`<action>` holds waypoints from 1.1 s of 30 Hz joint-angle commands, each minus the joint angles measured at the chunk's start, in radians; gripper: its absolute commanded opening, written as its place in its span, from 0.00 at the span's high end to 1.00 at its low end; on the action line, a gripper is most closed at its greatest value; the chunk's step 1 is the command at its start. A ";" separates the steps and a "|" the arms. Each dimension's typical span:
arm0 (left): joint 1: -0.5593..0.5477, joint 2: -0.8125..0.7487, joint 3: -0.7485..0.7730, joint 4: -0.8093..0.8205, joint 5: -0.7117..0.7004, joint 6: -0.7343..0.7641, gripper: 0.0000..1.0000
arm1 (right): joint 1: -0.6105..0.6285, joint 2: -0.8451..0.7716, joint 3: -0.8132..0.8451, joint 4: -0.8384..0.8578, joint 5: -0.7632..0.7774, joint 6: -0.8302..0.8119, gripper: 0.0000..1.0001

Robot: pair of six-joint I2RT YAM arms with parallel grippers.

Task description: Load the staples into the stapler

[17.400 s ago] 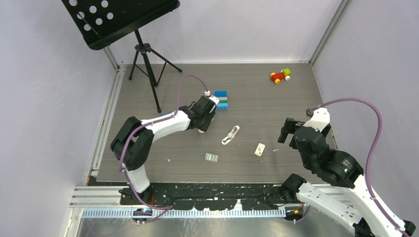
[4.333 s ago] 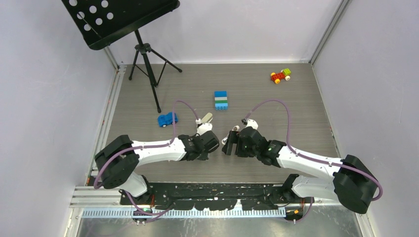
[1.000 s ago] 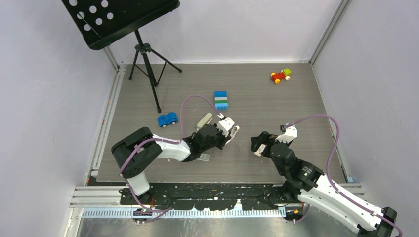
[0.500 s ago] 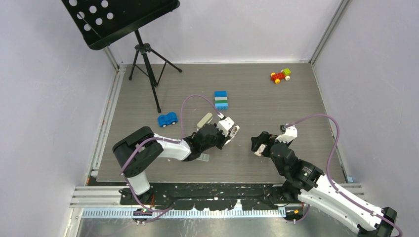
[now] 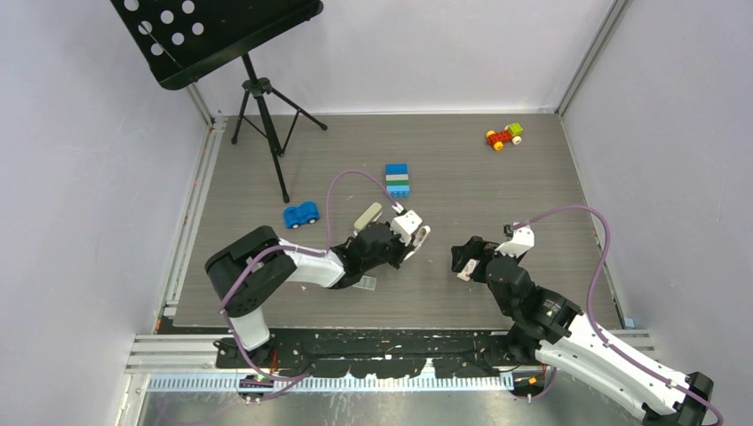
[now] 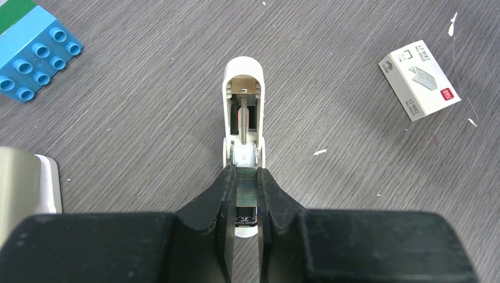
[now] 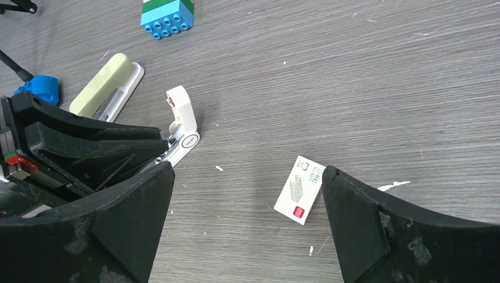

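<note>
Since a second ago nothing on the table (image 5: 497, 186) has shifted and both arms hold the same pose; a few seconds back the two grippers met near the front edge, and the right arm has since drawn off to the right. The left gripper (image 6: 246, 177) stands narrow, its black fingers pinching the staples (image 6: 247, 193), a short silvery strip with fine ridges; the strip sits in line with the metal channel of the small white stapler, hinged open (image 6: 243, 71), glossy plastic with a rounded nose and a thin coil spring running down its trough; whether strip and channel touch cannot be told. Another slim thing, with a matt beige top on a white base, lies just beside that gripper, untouched. The right gripper (image 7: 246, 175) gapes wide and holds nothing; a small white cardboard box (image 7: 299, 197) with a red mark lies flat on the grey wood-grain surface, seen between its fingers. A blue studded brick stack (image 5: 398, 180) sits further back.
</note>
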 commanded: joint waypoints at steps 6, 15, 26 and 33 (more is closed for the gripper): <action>0.004 0.013 0.027 0.022 0.013 0.002 0.98 | -0.002 -0.004 0.004 0.022 0.039 0.002 0.00; 0.004 0.010 0.024 0.017 0.009 0.004 0.98 | -0.002 -0.004 0.004 0.022 0.039 0.002 0.00; 0.004 -0.062 0.024 -0.010 0.004 0.024 0.98 | -0.002 -0.005 0.004 0.022 0.039 0.004 0.00; 0.005 -0.062 0.030 -0.030 -0.011 0.045 0.98 | -0.002 -0.005 0.003 0.022 0.039 0.003 0.00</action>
